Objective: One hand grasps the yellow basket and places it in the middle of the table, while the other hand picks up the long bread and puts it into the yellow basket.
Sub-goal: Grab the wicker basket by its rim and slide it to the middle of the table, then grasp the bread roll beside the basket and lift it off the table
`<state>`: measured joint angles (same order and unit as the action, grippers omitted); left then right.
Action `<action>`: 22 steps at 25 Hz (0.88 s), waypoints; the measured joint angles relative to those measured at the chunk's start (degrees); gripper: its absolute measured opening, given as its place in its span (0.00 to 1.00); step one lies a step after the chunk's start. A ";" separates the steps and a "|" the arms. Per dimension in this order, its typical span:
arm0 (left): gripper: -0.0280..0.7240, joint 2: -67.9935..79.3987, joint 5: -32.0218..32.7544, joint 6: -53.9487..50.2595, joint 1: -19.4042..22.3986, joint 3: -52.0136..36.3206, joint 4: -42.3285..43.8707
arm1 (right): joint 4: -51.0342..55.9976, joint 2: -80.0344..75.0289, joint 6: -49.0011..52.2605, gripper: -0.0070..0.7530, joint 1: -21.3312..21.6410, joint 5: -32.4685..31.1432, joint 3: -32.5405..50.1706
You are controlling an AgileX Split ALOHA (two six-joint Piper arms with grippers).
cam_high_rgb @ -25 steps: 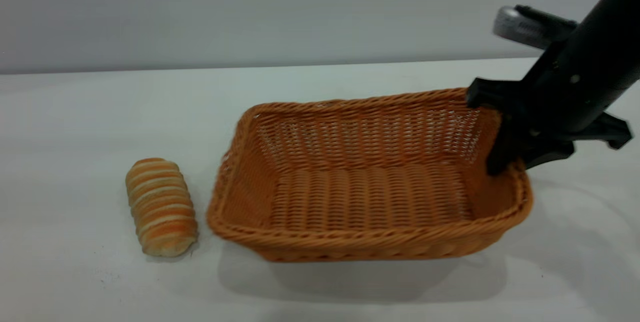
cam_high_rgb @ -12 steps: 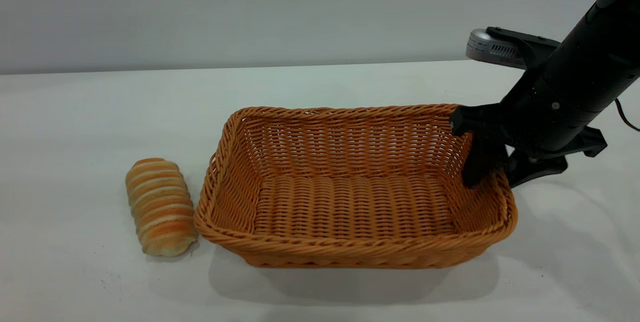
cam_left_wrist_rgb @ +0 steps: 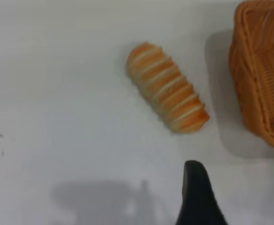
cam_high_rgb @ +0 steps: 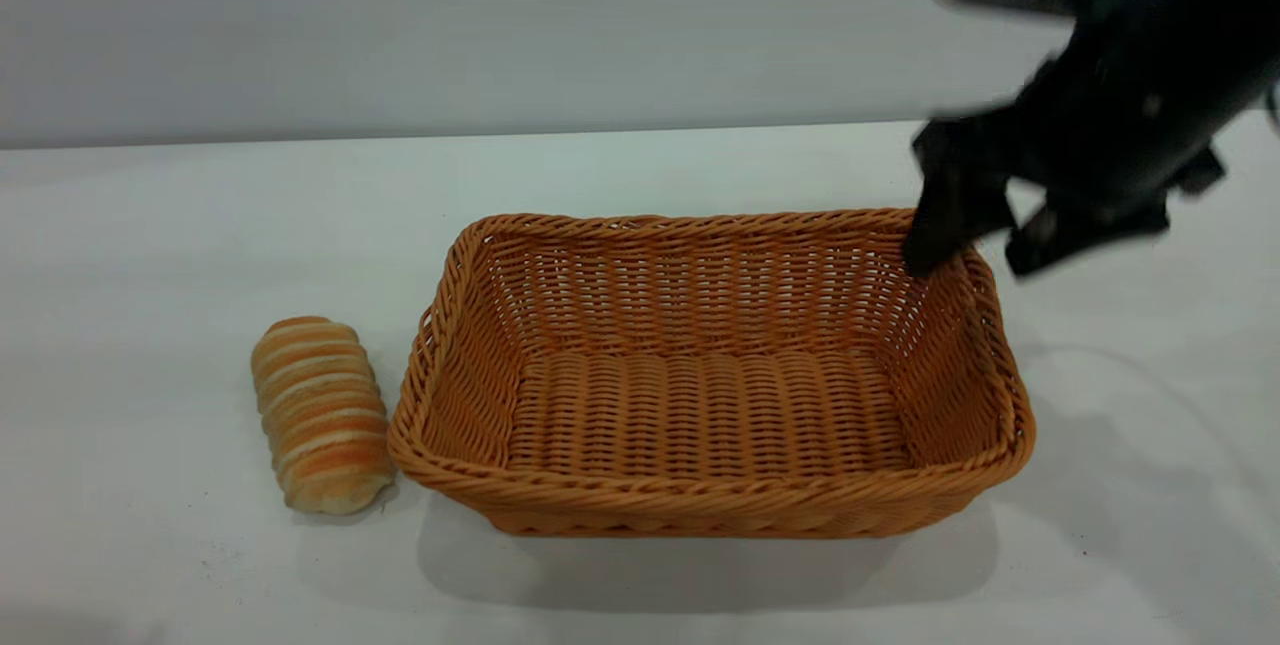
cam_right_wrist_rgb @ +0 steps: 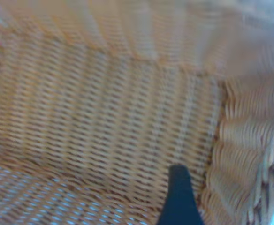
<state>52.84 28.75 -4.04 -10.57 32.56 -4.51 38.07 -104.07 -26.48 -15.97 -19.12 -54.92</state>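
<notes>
The yellow basket [cam_high_rgb: 710, 395] stands flat and empty on the white table [cam_high_rgb: 150, 225], about mid-table. My right gripper [cam_high_rgb: 985, 243] is open and hangs just above the basket's right end rim, holding nothing. The right wrist view looks down into the basket [cam_right_wrist_rgb: 104, 108], with one dark finger [cam_right_wrist_rgb: 178, 194] over the inside next to the braided rim. The long bread [cam_high_rgb: 320, 412] lies on the table just left of the basket. In the left wrist view the bread [cam_left_wrist_rgb: 167, 86] lies ahead of my left gripper [cam_left_wrist_rgb: 198, 197], which hovers above the table, apart from it.
The basket's left end wall [cam_left_wrist_rgb: 261, 75] stands close beside the bread, a narrow gap between them. A grey wall rises behind the table's far edge [cam_high_rgb: 400, 137]. Bare tabletop lies left of and in front of the bread.
The tilted, held basket came down flat and shifted left toward the bread. My right gripper then let go of the right rim and rose above it.
</notes>
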 joint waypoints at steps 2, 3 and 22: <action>0.71 3.92 -1.37 0.00 0.00 0.00 0.00 | -0.22 3.26 -0.30 0.78 0.00 -0.84 0.00; 0.71 5.60 -2.56 0.00 0.00 0.00 0.00 | -0.46 5.00 -0.47 0.76 0.00 -1.54 0.00; 0.71 40.27 -31.47 -7.32 0.00 0.99 -0.17 | 2.06 20.68 -5.16 0.71 0.00 -21.04 0.11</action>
<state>93.11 -2.72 -11.37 -10.57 33.55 -4.68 40.14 -83.40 -31.64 -15.97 -40.16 -54.81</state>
